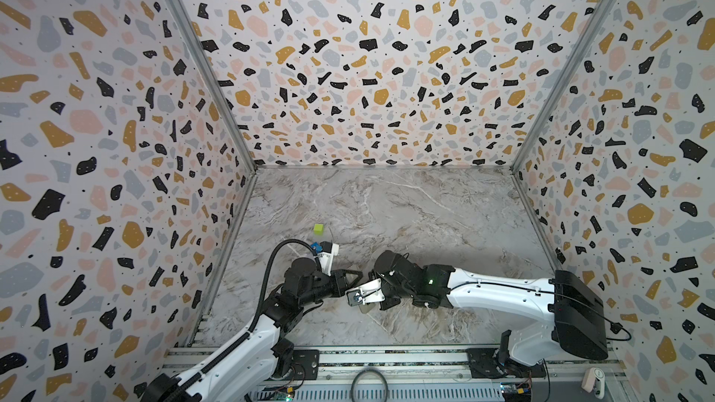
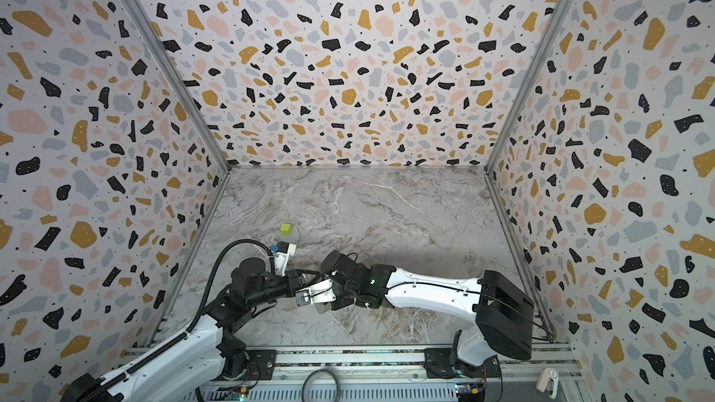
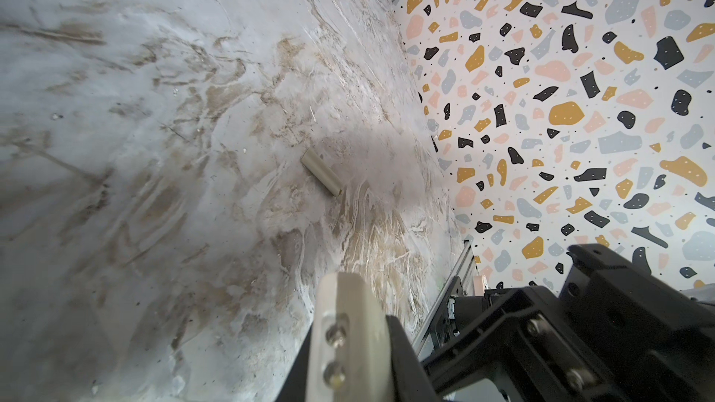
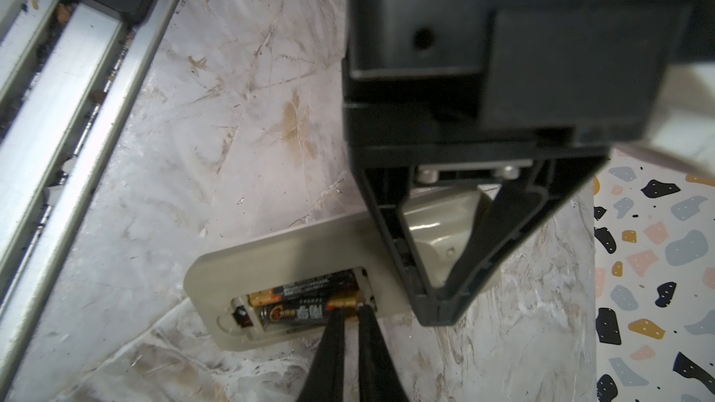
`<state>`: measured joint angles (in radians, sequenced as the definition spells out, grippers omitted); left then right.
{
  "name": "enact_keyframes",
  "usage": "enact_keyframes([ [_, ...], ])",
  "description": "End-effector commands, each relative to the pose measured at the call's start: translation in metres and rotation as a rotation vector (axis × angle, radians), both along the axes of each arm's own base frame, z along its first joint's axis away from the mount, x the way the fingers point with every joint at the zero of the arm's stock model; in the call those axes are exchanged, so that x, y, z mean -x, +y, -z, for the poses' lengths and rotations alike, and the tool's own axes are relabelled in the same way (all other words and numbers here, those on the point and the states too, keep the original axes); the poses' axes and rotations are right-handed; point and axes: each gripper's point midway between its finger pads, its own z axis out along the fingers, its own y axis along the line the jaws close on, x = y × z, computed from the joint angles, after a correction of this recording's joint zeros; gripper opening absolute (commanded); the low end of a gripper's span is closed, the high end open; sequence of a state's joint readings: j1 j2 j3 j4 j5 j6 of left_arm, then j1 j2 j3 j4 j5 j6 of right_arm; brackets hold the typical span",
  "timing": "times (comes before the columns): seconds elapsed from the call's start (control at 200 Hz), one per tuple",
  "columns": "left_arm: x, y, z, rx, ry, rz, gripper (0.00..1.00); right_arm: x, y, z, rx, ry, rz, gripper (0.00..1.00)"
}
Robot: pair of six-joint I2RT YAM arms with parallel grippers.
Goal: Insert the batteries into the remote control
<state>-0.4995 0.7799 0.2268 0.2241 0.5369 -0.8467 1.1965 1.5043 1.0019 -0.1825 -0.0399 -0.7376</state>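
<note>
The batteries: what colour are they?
The batteries are black with gold-orange bands, best seen in the right wrist view.

Here's the remote [image 4: 294, 253], held up above the table [image 1: 425, 218] toward the front and about midway across, with both batteries [image 4: 305, 295] side by side in its open compartment. The right gripper [image 4: 348, 309] is at the end of one battery, and the left gripper [image 4: 439, 313] is holding the remote's other half. Well behind and to the left sits the cube [image 1: 318, 228], alone on the table.
</note>
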Motion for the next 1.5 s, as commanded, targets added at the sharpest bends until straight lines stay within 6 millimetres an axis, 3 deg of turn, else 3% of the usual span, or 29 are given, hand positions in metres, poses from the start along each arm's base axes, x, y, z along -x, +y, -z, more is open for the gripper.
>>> enact_keyframes([
  [0.0, 0.000, -0.015, -0.084, 0.190, -0.257, 0.082, 0.00, 0.017, -0.016, 0.036, 0.135, 0.069, -0.034, 0.11],
  [0.2, 0.001, -0.016, -0.085, 0.193, -0.264, 0.086, 0.00, 0.024, -0.013, 0.025, 0.090, 0.092, -0.051, 0.13],
  [0.786, 0.006, -0.016, -0.096, 0.222, -0.301, 0.106, 0.00, 0.019, -0.019, 0.042, 0.162, 0.071, -0.023, 0.16],
  [1.086, 0.004, -0.016, -0.095, 0.218, -0.294, 0.099, 0.00, 0.015, -0.018, 0.037, 0.146, 0.042, -0.006, 0.12],
  [1.176, 0.002, -0.015, -0.090, 0.202, -0.281, 0.085, 0.00, 0.010, -0.018, 0.027, 0.114, 0.030, 0.030, 0.13],
  [1.302, -0.005, -0.011, -0.082, 0.160, -0.271, 0.044, 0.00, 0.009, -0.018, -0.005, -0.007, 0.053, 0.087, 0.23],
  [1.497, -0.019, -0.003, -0.066, 0.090, -0.247, -0.035, 0.00, -0.013, -0.040, -0.046, -0.178, 0.197, 0.272, 0.38],
])
